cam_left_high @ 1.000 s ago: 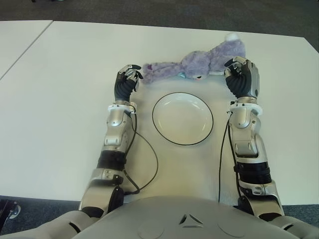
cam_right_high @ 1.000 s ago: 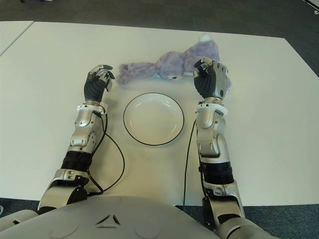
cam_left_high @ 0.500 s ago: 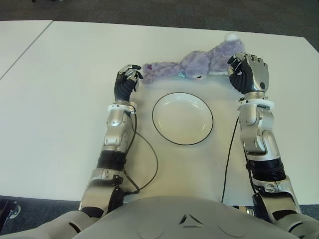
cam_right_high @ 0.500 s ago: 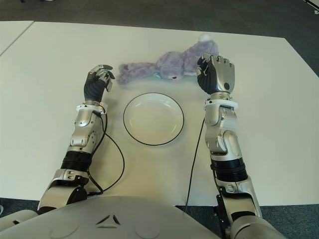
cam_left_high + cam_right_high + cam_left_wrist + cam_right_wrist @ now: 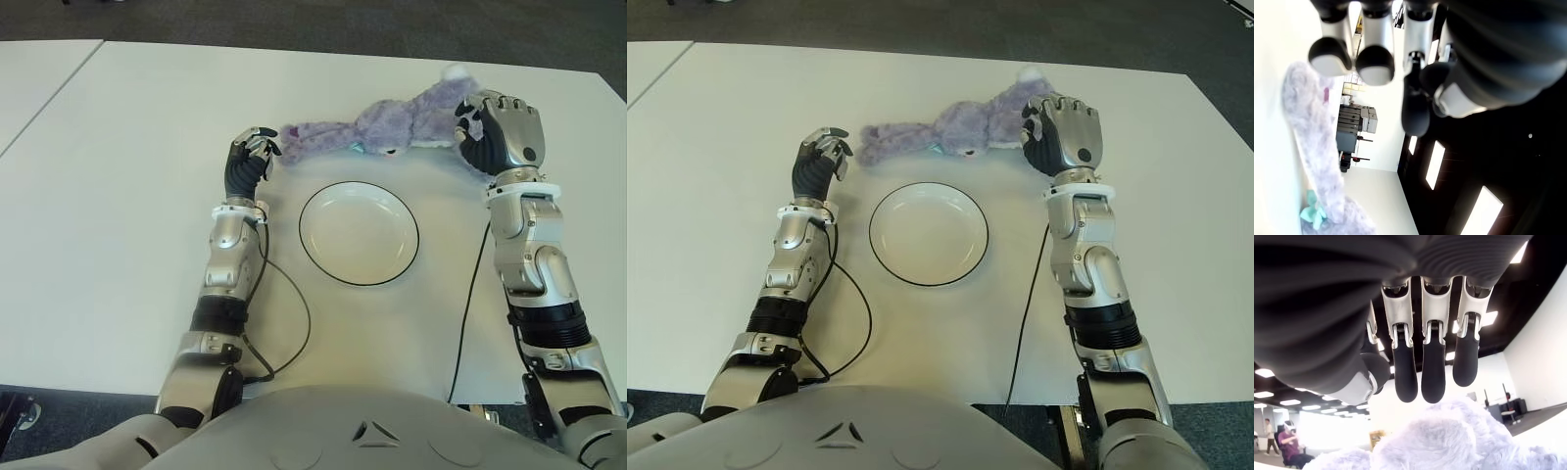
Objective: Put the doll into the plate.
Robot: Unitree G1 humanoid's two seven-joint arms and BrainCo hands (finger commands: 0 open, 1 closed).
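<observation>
The purple plush doll (image 5: 377, 125) lies stretched out on the white table (image 5: 118, 196), just beyond the plate. The white plate (image 5: 359, 235) with a dark rim holds nothing and sits between my two arms. My right hand (image 5: 498, 127) hovers at the doll's right end; its wrist view shows the fingers (image 5: 1432, 367) extended just above the fur (image 5: 1449, 440), holding nothing. My left hand (image 5: 251, 159) shows beside the doll's left end, its fingers (image 5: 1374, 68) curled on nothing, with the doll (image 5: 1312, 142) a short way off.
A second white table (image 5: 39, 78) adjoins at the far left. Dark floor lies beyond the far table edge. A black cable (image 5: 299, 313) loops on the table beside my left forearm. A seated person (image 5: 1290, 448) shows far off in the right wrist view.
My right hand has moved to the right and farther away, still at the doll's right end. The left hand, doll and plate have not moved.
</observation>
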